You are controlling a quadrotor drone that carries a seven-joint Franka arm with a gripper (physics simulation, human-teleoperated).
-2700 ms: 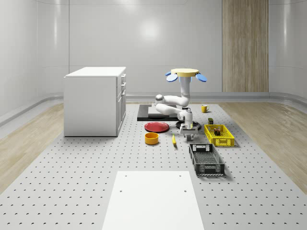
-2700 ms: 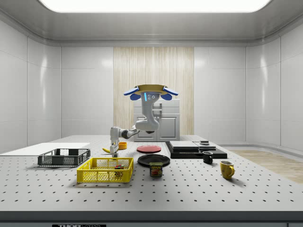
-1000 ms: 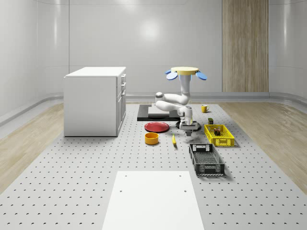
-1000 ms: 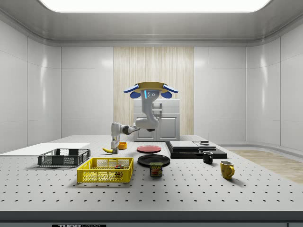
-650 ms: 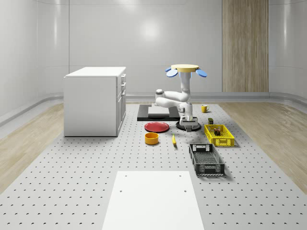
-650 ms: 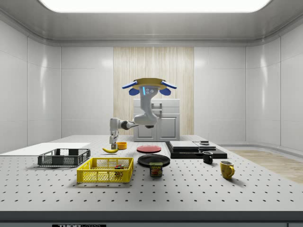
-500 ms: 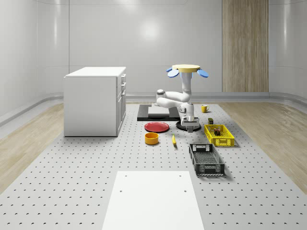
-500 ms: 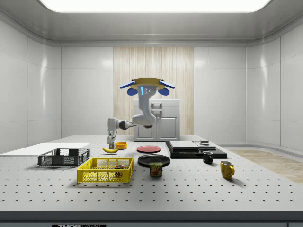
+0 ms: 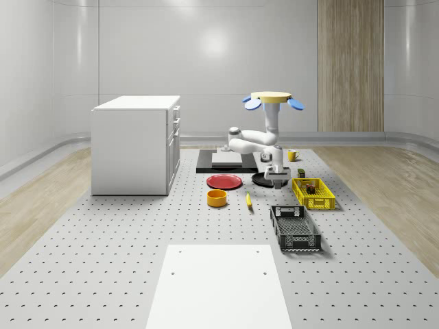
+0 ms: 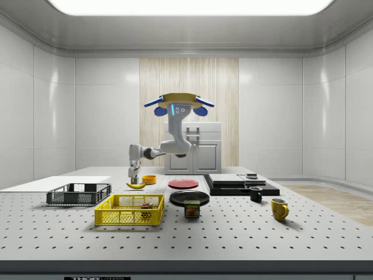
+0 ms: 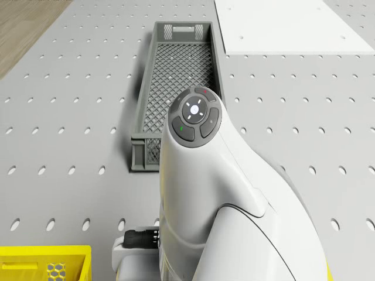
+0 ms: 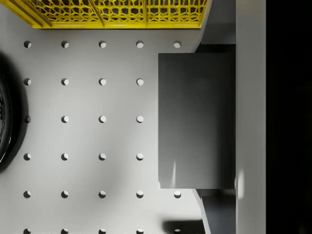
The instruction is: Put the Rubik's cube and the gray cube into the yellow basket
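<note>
Claw [image 9: 277, 182] hangs at the end of the arm, above the perforated surface [image 9: 103, 260] and clear of it, closed on the gray cube [image 12: 197, 120]. In the wrist view the cube sits against one pale finger [image 12: 251, 117], over bare surface just beside the yellow basket [image 12: 107, 12] and not yet above it. The drone [image 9: 271, 99] hovers high over the far middle of the surface, above the black plate [image 10: 189, 198], with the arm bent down toward the near side. The yellow basket stands toward the edge of the surface on the whole-scene view's right, and a small dark, multi-coloured block, apparently the Rubik's cube [image 10: 145, 205], lies inside it. A dark grey mesh crate [image 9: 296, 241] lies nearer the front edge, end-on to the basket and apart from it. A banana [image 9: 248, 199], an orange bowl [image 9: 217, 198] and a red plate [image 9: 224, 181] sit near the middle of the surface, on the whole-scene view's left of the claw. A tin can [image 10: 192, 209] stands just beside the basket, and a yellow mug [image 10: 279, 209] stands well apart toward the side view's right.
</note>
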